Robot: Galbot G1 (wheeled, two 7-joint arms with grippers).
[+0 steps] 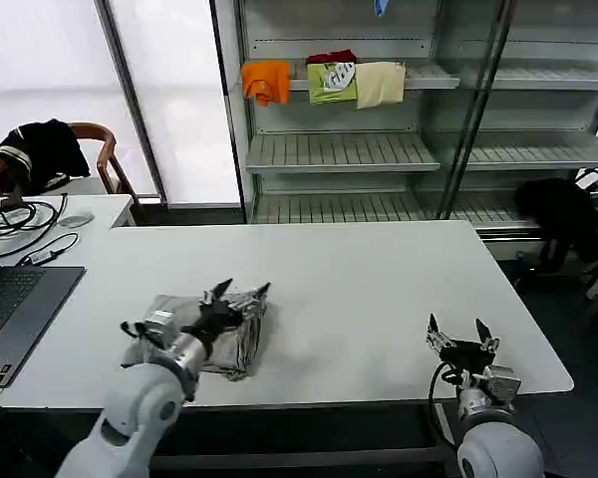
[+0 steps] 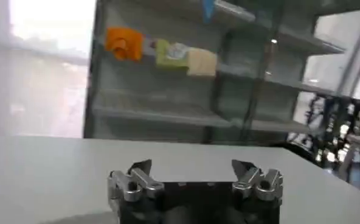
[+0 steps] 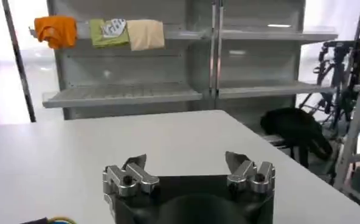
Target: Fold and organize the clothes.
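A grey-taupe shirt (image 1: 237, 343) lies folded in a small bundle on the white table (image 1: 359, 279), toward its front left. My left gripper (image 1: 243, 292) hovers well above the bundle with its fingers spread and nothing between them. In the left wrist view the left gripper (image 2: 192, 164) stands open above bare tabletop. My right gripper (image 1: 458, 329) waits open at the table's front right, apart from the shirt. The right wrist view has the right gripper (image 3: 186, 159) open over bare table.
A laptop (image 1: 10, 314), cables and a mouse sit on the desk at the left. Behind the table stands a metal shelf rack (image 1: 379, 149) holding orange (image 1: 266, 80), green (image 1: 332, 82) and cream (image 1: 380, 84) garments. Black garments lie on a chair (image 1: 40, 149) and at the right (image 1: 563, 214).
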